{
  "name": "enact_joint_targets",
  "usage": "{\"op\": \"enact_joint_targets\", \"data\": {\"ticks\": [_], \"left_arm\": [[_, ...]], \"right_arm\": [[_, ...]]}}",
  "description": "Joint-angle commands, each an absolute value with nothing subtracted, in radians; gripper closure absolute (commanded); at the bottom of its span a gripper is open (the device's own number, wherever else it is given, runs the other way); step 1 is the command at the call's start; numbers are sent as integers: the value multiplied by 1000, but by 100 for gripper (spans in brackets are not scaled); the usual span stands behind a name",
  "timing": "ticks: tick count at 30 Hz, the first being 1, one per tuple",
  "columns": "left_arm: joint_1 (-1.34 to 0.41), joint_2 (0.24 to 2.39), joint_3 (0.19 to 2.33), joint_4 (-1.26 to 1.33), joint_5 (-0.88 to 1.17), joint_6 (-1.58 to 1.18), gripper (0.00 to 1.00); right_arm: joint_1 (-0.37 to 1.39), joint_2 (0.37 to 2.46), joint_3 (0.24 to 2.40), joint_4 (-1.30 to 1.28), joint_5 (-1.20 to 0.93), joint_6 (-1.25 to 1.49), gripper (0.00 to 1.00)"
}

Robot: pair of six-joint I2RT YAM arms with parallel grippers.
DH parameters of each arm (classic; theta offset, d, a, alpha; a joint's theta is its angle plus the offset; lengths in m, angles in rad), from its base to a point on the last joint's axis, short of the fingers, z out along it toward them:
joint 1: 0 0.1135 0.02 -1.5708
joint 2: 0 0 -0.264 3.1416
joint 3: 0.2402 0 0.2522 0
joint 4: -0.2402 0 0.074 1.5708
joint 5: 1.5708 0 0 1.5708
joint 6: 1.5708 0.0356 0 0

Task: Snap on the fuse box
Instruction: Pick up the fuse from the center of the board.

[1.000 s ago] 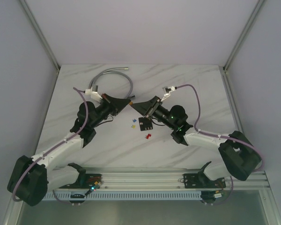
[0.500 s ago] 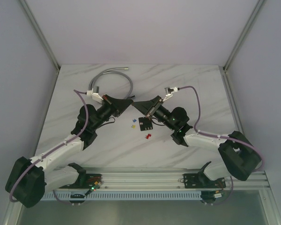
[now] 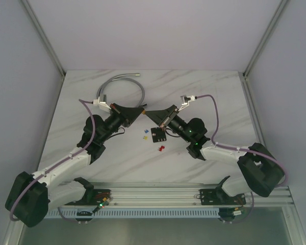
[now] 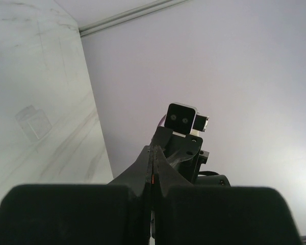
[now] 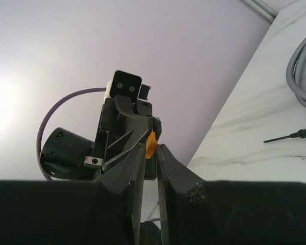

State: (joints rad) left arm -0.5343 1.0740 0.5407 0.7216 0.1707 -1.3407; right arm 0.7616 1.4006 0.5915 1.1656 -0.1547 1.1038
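Note:
The black fuse box lies on the marble table, below and just right of the two gripper tips. My left gripper and right gripper meet tip to tip above the table. A small orange fuse sits between the right gripper's nearly closed fingertips, its far end at the left gripper's tips. In the left wrist view the left gripper is shut, with a thin orange sliver between its jaws. The fuse box is out of both wrist views.
Loose fuses lie near the fuse box: blue, yellow, red. A grey cable curls at the back. A red-handled screwdriver lies by it. A faint clear square cover rests on the table.
The left arm has edged slightly left and the right gripper has shifted a little. The tips stay together and the fuse box has not moved.

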Motion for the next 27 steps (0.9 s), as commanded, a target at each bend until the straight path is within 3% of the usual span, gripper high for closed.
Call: {"op": "enact_joint_targets", "data": {"ticks": [1,12,21,27], "left_arm": [[-539,1070,523,782,165,-1372,100],[-551,1087,522,799,168,-1397,100],[-553,1090,515,790,160,-1403,100],[-552,1078,508,706,113,-1344,80]], "right_arm": [[770,1406,586,1241,-137,1098,79],[770,1415,589,1253,-136,1076,75],[770,1401,579,1231,-140,1049,94],[754,1334,583,1023,-142,950,99]]}}
